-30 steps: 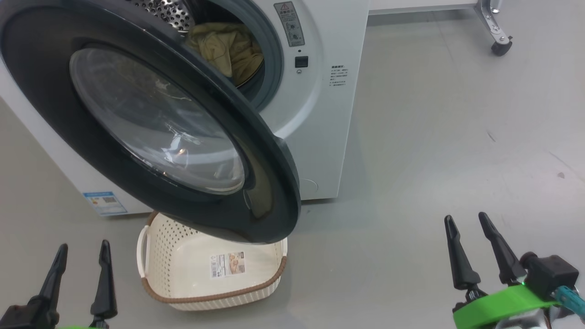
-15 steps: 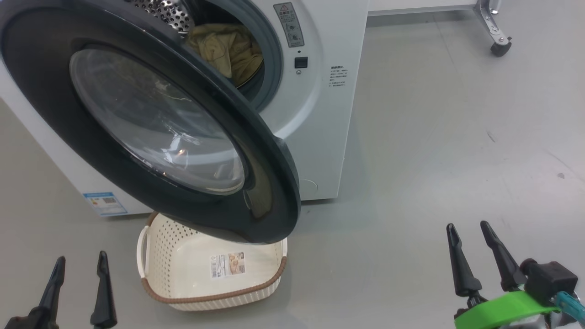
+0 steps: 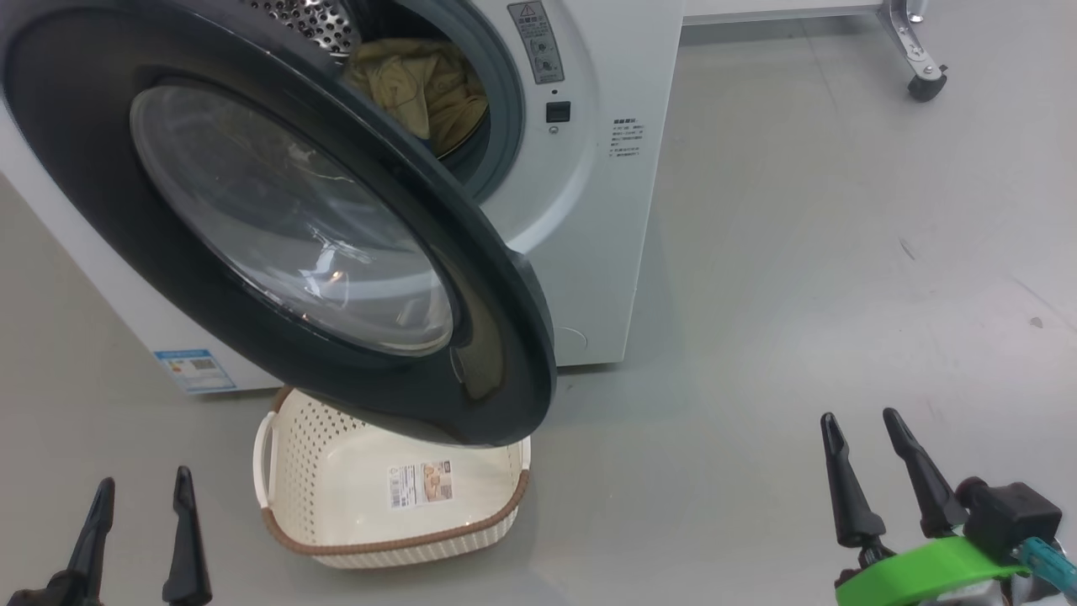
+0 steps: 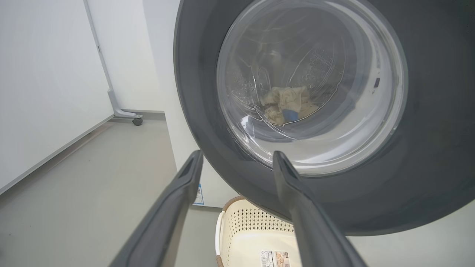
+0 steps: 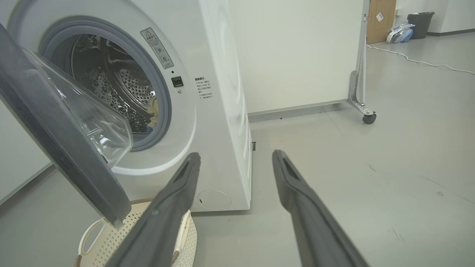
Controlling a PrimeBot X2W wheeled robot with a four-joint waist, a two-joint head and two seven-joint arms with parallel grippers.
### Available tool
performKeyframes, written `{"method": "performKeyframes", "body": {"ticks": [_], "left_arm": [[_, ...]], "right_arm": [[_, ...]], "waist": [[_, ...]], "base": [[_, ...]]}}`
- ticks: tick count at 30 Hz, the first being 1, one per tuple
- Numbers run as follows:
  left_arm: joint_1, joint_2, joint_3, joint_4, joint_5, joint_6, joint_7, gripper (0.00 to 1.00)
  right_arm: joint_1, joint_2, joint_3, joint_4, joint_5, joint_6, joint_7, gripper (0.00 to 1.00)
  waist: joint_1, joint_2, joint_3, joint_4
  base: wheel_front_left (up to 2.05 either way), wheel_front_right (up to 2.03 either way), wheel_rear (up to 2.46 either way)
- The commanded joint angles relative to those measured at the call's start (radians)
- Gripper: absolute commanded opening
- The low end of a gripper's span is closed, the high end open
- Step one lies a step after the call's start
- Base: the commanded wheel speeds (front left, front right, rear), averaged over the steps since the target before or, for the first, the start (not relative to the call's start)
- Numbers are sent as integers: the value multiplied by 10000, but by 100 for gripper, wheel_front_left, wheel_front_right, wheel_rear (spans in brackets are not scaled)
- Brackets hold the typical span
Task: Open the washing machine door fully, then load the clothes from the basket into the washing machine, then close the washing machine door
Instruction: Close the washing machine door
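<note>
Two steps look done, clothes (image 3: 421, 84) in the washer (image 3: 589, 210), basket (image 3: 395, 541) bare, door (image 3: 286, 219) left to shut; left gripper (image 3: 143, 478) and right gripper (image 3: 860, 416) jaws released, empty.

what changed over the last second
The left hand drew back, lower in the head view; the right hand eased back slightly. Both stayed open and empty. The washing machine door, the clothes and the basket stayed put.

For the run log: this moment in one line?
glossy black round door: open | cream-yellow clothes: in steel drum | cream perforated basket: looks empty | left end effector: open | right end effector: open
</note>
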Motion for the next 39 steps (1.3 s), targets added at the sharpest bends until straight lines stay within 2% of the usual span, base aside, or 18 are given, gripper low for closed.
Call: {"method": "performKeyframes", "body": {"ticks": [1,4,6,7,8,9,10,22,28,39], "left_arm": [[-339,114,523,-232,150,-64,-68,100],[-350,57,563,-202,186,-132,-68,100],[-360,22,592,-175,206,-179,-68,100],[-365,4,607,-167,215,-203,-68,100],[-366,-13,622,-159,228,-221,-68,100],[-367,-31,642,-156,243,-233,-68,100],[-365,-51,656,-150,254,-244,-68,100],[-536,-339,825,-69,271,-492,-68,100],[-686,-423,875,-22,381,-614,-68,100],[-846,-735,876,141,525,-840,-68,100]], "right_arm": [[-314,-89,154,-275,-32,0,-136,100],[-340,-86,135,-283,-28,0,-137,100],[-354,-84,123,-289,-26,0,-137,95],[-363,-83,116,-292,-26,0,-138,76],[-373,-83,109,-296,-29,0,-138,46],[-386,-84,101,-298,-28,0,-138,27],[-404,-87,87,-313,-33,0,-138,0],[-1037,-269,178,-1612,-107,0,-139,0],[-1539,-476,488,-2987,-221,0,-139,0],[-2973,-745,2462,-5301,-282,0,564,0]], "waist": [[0,0,20,-3],[0,0,49,-2],[0,0,67,-2],[0,0,73,2],[0,0,80,4],[0,0,86,4],[0,0,98,7],[0,0,205,104],[0,0,200,260],[0,0,193,677]], "base": [[0,0,0],[0,0,0],[0,0,0],[0,0,0],[0,0,0],[0,0,0],[0,0,0],[0,0,0],[0,0,0],[0,0,0]]}}
